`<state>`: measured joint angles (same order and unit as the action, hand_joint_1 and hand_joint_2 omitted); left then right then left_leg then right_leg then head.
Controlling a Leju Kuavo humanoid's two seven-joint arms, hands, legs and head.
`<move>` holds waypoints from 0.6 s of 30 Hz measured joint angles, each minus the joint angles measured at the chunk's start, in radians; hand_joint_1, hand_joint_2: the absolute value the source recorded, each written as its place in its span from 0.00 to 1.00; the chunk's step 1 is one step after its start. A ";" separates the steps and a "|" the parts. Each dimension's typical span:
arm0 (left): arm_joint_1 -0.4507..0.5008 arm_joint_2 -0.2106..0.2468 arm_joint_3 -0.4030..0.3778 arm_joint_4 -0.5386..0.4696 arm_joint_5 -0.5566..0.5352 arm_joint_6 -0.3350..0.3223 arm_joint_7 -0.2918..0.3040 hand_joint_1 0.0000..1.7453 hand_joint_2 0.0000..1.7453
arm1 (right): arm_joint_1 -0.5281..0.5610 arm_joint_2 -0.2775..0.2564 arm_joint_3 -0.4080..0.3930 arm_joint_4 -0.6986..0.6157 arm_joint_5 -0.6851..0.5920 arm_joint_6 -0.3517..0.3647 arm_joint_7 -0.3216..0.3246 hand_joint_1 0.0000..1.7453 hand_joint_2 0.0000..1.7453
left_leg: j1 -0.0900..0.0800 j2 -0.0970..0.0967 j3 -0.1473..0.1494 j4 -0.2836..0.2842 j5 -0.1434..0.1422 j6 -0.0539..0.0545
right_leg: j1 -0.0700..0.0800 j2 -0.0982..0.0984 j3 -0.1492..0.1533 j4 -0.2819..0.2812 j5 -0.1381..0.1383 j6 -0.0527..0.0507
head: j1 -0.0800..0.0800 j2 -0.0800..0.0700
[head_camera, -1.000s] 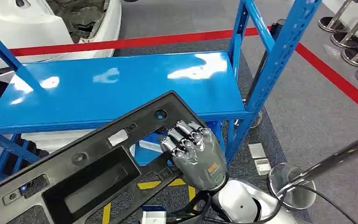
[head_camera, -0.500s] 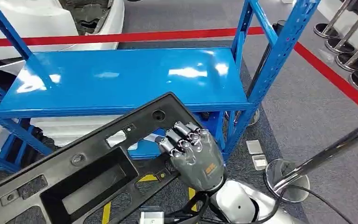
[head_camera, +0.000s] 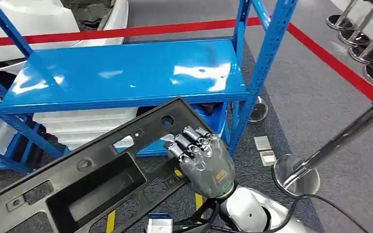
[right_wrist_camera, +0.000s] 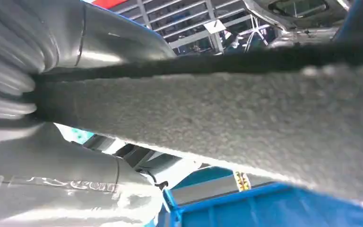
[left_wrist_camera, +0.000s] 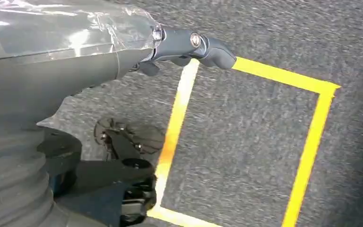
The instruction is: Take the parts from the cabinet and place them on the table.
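Observation:
A long black plastic panel [head_camera: 92, 179] with rectangular cut-outs and round holes runs from the lower left of the head view up to its middle. My right hand [head_camera: 201, 158] grips the panel's upper right end, fingers curled over its edge, in front of the blue cabinet's shelf [head_camera: 121, 73]. The shelf surface is bare. In the right wrist view the panel's textured underside [right_wrist_camera: 246, 123] lies straight across the hand [right_wrist_camera: 52, 94]. My left hand [left_wrist_camera: 75, 61] hangs over the grey carpet holding nothing, its dark fingers [left_wrist_camera: 203, 45] stretched out.
White parts [head_camera: 77, 124] lie on the cabinet's lower shelf. A chrome stanchion base [head_camera: 295, 180] and its slanted pole stand right of my hand, with more bases [head_camera: 359, 34] far right. A red barrier belt [head_camera: 102, 34] runs behind the cabinet. Yellow tape [left_wrist_camera: 246, 142] marks the carpet.
The whole picture has shifted: the cabinet and stanchion now sit further left, so the camera moved. My right hand keeps the same grip on the panel.

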<state>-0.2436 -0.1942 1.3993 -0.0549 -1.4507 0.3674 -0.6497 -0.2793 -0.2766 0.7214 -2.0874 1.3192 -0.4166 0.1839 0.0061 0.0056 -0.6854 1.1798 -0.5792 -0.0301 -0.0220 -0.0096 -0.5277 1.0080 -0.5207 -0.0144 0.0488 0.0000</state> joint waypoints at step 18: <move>-0.005 0.000 0.005 0.000 -0.023 -0.002 0.001 0.00 1.00 | 0.017 0.000 -0.002 0.004 -0.027 -0.005 0.005 1.00 1.00 | -0.004 0.008 0.127 -0.185 0.088 0.058 | -0.001 0.004 -0.178 0.315 -0.125 0.064 | 0.010 0.000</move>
<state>-0.2490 -0.1942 1.4046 -0.0549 -1.4736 0.3651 -0.6485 -0.2621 -0.2762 0.7195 -2.0832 1.2924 -0.4219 0.1885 0.0021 0.0135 -0.5585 0.9950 -0.4908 0.0282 -0.0231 -0.0056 -0.7056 1.3235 -0.6457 0.0494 0.0591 0.0000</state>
